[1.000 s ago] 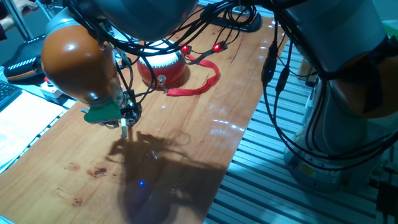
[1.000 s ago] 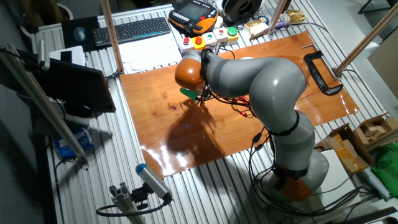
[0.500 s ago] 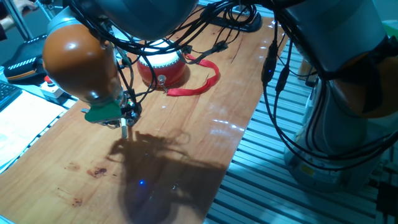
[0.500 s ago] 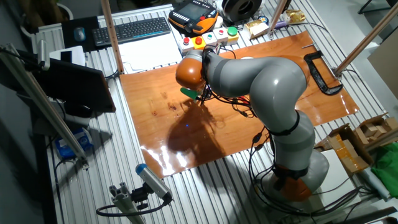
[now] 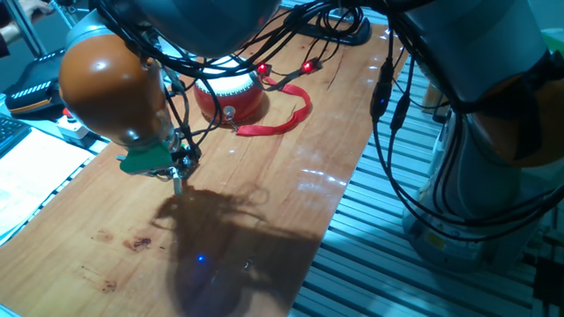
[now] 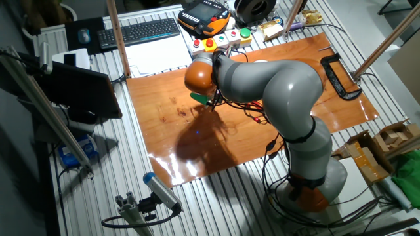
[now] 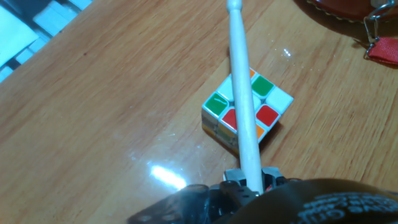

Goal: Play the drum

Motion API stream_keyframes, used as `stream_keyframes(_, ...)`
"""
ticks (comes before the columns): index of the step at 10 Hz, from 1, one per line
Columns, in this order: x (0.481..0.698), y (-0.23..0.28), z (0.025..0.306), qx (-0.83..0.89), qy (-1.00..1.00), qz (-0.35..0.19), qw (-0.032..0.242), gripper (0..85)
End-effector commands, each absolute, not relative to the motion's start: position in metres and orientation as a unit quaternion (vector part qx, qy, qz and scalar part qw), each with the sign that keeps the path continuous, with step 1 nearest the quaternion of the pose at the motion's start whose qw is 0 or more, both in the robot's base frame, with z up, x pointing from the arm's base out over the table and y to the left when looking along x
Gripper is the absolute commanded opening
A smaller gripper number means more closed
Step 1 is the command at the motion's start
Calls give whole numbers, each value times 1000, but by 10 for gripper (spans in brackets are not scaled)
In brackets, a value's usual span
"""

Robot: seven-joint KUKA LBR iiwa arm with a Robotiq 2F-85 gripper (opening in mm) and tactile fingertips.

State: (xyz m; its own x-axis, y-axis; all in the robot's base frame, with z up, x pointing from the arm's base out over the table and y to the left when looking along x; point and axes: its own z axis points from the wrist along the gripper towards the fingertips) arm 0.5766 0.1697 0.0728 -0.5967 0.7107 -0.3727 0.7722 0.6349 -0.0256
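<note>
In one fixed view, the drum (image 5: 229,95) sits on the tabletop (image 5: 291,176) well beyond the claw (image 5: 176,172). The hand view shows the claw clamping a drumstick (image 7: 242,99) over a puzzle cube (image 7: 247,111), which a low swing would likely strike.

The drum (image 5: 231,95), red-bodied with a white skin, sits upright on the counter (image 5: 291,176), strap trailing beside it.

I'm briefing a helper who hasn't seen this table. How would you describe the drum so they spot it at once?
On the wooden table, look just beyond the arm's orange joint. The drum sits there, a small red barrel with a white top skin and a red strap trailing beside it. Its round red body sets it apart from the multicoloured cube.
</note>
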Motion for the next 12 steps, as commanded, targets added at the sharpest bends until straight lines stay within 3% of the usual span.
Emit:
stream_keyframes(1,577,170,75,419,888,-93,167,7)
stream_keyframes(10,580,121,155,486,862,-89,111,7)
stream_keyframes(12,576,113,167,494,857,-97,110,7)
